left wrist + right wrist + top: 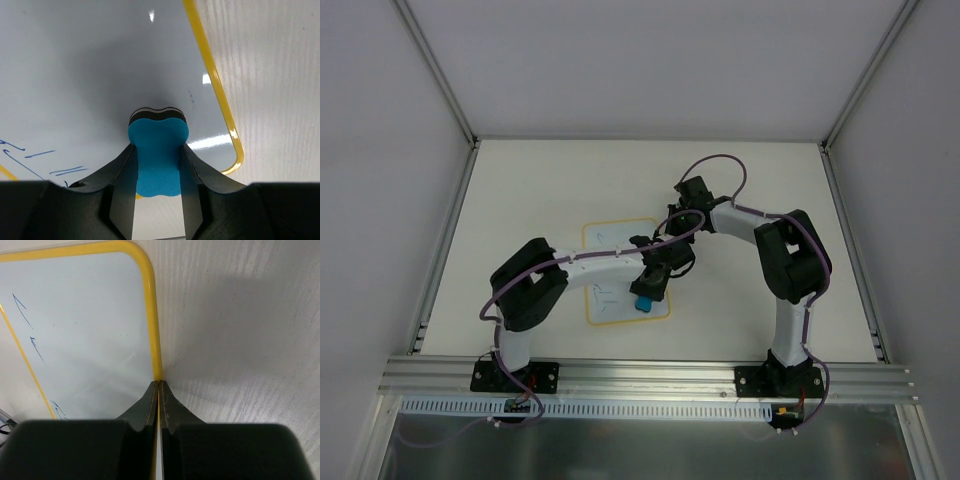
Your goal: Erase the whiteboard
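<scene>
White counter (520, 200), pale walls. Whiteboard (608, 240) flat mid-counter, blue marks on it. Likely light, stiff, slick; may slide under rubbing, so pin at yellow rim. Left hand (157, 150) grasps blue eraser (158, 132) against board. Right hand (158, 386) clenched, empty, tips at rim.

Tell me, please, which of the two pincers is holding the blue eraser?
The left pincer: it clamps the blue eraser on the whiteboard. The right pincer is shut with nothing in it, at the yellow border.

Bright even light; glare spots on whiteboard (100, 60); soft shadows; focus sharp.
</scene>
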